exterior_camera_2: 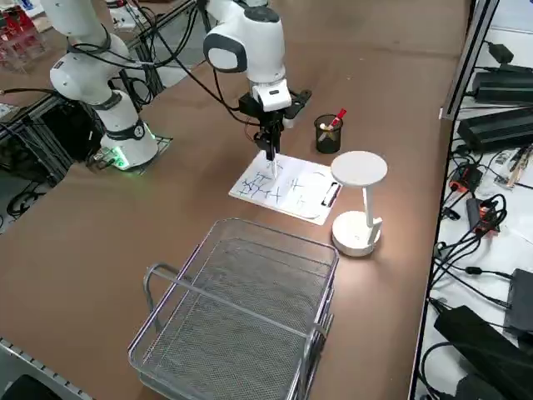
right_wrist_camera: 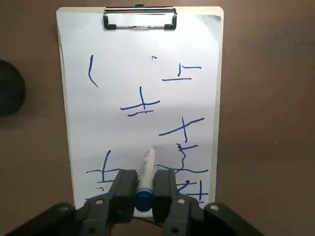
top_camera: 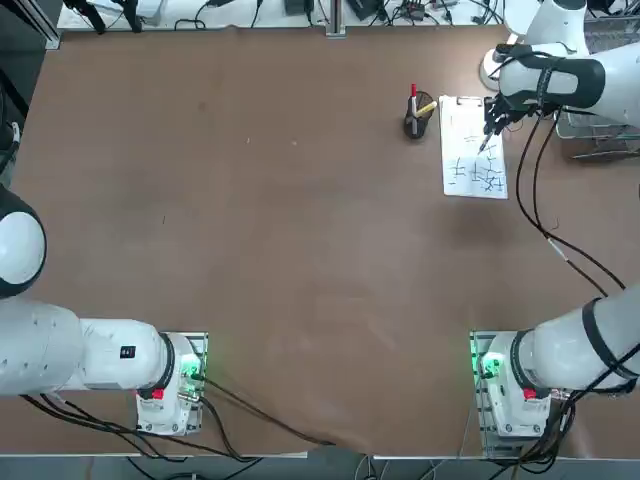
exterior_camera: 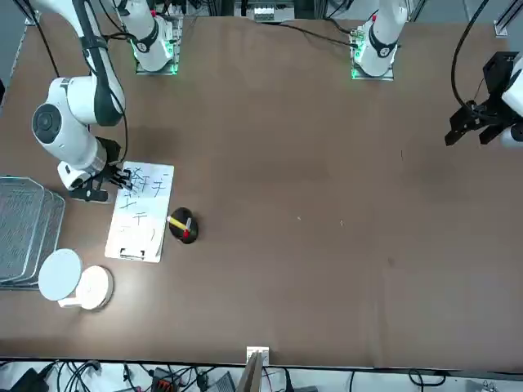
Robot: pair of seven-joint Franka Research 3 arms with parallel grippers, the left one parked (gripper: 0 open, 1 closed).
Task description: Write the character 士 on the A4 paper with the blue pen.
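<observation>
1. Pen cup (top_camera: 415,124): a dark cup just left of the sheet at the far right of the table, holding a red-topped pen (top_camera: 413,93) and a yellow marker (top_camera: 427,108); neither is the task's tool.
2. A4 paper (top_camera: 472,150): a white sheet under a clip (right_wrist_camera: 140,17) at its far edge, bearing several blue strokes and characters. Judged thin, light and easily dragged or creased; the clip and its backing should keep it flat under a light stroke.
3. Blue pen (right_wrist_camera: 145,174): held nearly upright over the near part of the sheet, tip down among the written marks; whether the tip touches cannot be told. Judged light, stiff and smooth-barrelled, so liable to slip or tilt under side load; the hold is best taken on the upper barrel, as here.
4. Right gripper (right_wrist_camera: 144,189): its two fingers are pinched on the pen's barrel just below the blue cap.
5. Right arm: reaches from its near base to the far right of the table, wrist bent so the hand points straight down over the sheet.
6. Wire basket (exterior_camera_2: 241,317) and white lamp (exterior_camera_2: 358,200): stand right of the sheet, apart from it.
</observation>
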